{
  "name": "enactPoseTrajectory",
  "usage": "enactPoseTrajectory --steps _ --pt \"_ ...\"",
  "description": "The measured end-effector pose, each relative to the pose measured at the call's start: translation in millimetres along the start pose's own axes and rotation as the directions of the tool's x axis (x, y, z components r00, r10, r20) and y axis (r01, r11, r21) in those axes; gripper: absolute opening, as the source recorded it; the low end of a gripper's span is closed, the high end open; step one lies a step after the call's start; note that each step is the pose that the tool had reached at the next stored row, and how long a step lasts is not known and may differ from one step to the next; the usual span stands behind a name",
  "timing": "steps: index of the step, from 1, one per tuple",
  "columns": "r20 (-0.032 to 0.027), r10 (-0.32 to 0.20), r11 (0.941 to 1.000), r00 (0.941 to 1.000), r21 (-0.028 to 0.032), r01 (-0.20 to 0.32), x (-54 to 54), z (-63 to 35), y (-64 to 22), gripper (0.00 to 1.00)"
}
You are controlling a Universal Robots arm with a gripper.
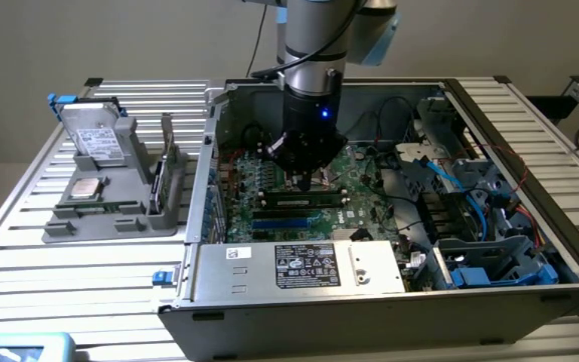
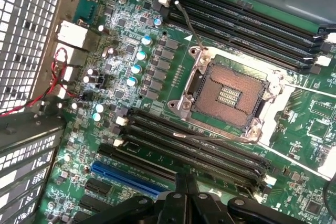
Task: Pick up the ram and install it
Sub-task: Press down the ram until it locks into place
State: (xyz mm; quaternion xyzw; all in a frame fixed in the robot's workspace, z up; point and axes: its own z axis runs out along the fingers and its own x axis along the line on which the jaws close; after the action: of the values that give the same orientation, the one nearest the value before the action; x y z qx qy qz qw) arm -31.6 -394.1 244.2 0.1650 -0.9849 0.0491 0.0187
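Green and thin, the ram [image 1: 304, 200] sits in a black slot [image 1: 306, 205] on the motherboard [image 1: 365, 215], running along the case's front edge. The gripper [image 1: 304, 181] is clenched right above its middle.

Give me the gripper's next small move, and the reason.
Probably ease straight down a little. The shut gripper stands over the middle of the ram, which lies along a motherboard slot inside the open computer case. I cannot tell whether the ram is fully seated or whether the gripper touches it.
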Motion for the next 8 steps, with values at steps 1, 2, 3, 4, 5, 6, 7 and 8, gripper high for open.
enactPoseTrajectory --steps 1,2,3,4,5,6,7,8 --pt "-0.0007 0.011 0.9999 0.9999 -0.0004 -0.011 0.0 0.0 0.0 0.11" --pt "-0.0011 0.022 0.9998 0.9998 -0.0006 -0.022 0.0 0.0 0.0 0.11" --pt "-0.0013 0.033 0.9994 0.9994 -0.0008 -0.033 0.0 -0.1 0.0 0.11" --pt "-0.0013 0.044 0.9990 0.9990 -0.0010 -0.044 0.0 -0.1 0.0 0.11" --pt "-0.0012 0.055 0.9985 0.9985 -0.0014 -0.055 0.0 0.0 0.0 0.11" --pt "-0.0014 0.066 0.9978 0.9978 -0.0016 -0.066 0.0 0.0 0.0 0.11" --pt "-0.0019 0.077 0.9970 0.9970 -0.0020 -0.077 0.0 0.0 0.0 0.11" --pt "-0.0025 0.088 0.9961 0.9961 -0.0023 -0.088 0.0 -0.1 0.0 0.11"
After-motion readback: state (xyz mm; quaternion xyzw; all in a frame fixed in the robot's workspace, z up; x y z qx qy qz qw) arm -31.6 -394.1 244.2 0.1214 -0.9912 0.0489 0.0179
